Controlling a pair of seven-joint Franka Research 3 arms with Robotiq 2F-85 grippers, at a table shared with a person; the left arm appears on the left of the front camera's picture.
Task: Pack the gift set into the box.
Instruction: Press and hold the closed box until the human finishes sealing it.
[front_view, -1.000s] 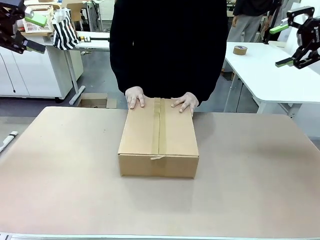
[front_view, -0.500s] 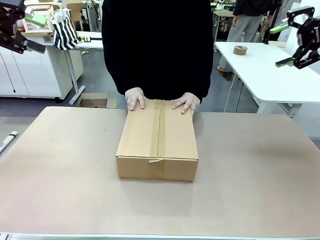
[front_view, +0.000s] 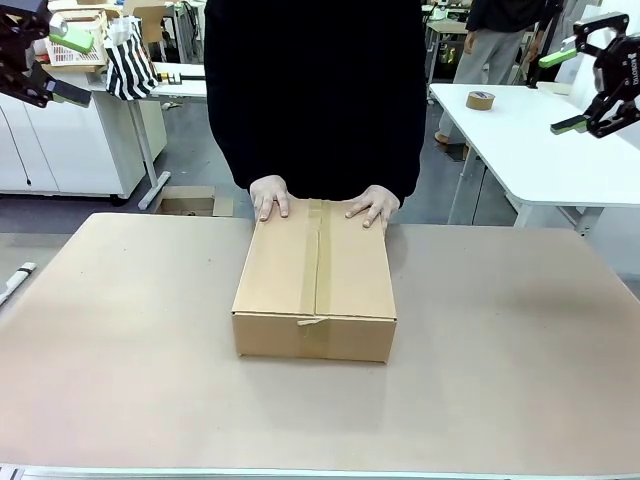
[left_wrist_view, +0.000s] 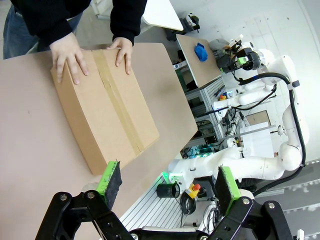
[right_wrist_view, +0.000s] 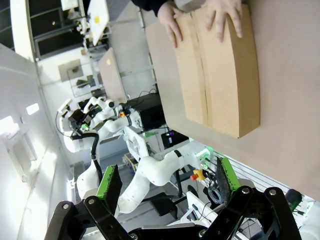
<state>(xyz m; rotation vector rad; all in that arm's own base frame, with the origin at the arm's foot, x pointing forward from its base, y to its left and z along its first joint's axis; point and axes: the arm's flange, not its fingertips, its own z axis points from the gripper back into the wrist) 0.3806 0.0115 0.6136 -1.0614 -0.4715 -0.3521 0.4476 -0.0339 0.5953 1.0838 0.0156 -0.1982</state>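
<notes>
The box (front_view: 316, 279) is a brown cardboard carton lying closed in the middle of the table, a strip of tape along its centre seam. It also shows in the left wrist view (left_wrist_view: 102, 111) and the right wrist view (right_wrist_view: 220, 75). A person at the far side rests both hands (front_view: 270, 194) on its far edge. The gift set is out of view. My left gripper (front_view: 58, 66) hangs open high at the upper left, far from the box. My right gripper (front_view: 572, 89) hangs open high at the upper right, nothing between its fingers.
The brown table (front_view: 120, 330) has free room on both sides of the box. A white table (front_view: 540, 150) with a tape roll (front_view: 480, 100) stands at the back right. A striped bag (front_view: 131, 62) and a white basket (front_view: 75, 52) sit at the back left.
The person has pushed the box a little toward my side and shifted a little to the left. Both grippers have stayed where they were.
</notes>
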